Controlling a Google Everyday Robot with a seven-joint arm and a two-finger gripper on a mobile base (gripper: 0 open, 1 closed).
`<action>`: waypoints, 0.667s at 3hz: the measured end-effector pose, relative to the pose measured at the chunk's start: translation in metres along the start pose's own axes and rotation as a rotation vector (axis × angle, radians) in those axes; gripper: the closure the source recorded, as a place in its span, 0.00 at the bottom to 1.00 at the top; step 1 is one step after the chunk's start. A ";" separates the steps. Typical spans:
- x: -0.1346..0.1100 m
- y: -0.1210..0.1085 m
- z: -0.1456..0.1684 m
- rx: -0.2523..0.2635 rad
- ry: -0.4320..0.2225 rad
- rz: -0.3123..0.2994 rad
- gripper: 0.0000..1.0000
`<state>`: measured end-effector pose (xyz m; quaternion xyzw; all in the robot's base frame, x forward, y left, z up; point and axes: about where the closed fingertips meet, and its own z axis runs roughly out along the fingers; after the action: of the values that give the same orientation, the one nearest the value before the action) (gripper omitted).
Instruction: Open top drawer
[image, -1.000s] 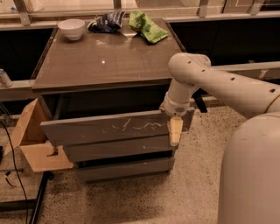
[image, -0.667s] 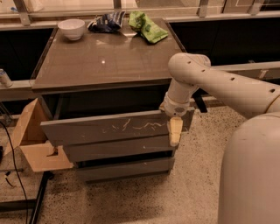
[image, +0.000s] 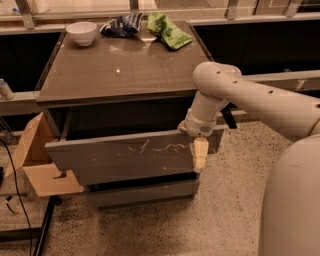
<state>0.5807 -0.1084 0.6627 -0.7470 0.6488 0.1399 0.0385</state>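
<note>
The top drawer (image: 115, 161) is the tall grey-brown front panel with white scratches. It stands pulled partly out of the cabinet (image: 120, 70), leaving a dark gap behind it. My gripper (image: 198, 157) sits over the right end of the panel's top edge. One pale finger (image: 200, 150) hangs down the front face, and the other is hidden behind the panel. The gripper is open and hooked over the panel. My white arm (image: 250, 97) reaches in from the right.
A shorter grey drawer (image: 145, 193) sits below. On the cabinet top are a white bowl (image: 81, 32), a blue bag (image: 121, 24) and a green bag (image: 169, 31). An open cardboard box (image: 37, 167) stands left of the cabinet. My body (image: 292, 205) fills the lower right.
</note>
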 end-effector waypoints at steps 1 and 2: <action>-0.003 0.010 0.000 -0.025 -0.011 -0.006 0.00; -0.001 0.027 -0.004 -0.057 -0.011 0.002 0.00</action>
<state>0.5546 -0.1128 0.6706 -0.7464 0.6450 0.1624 0.0207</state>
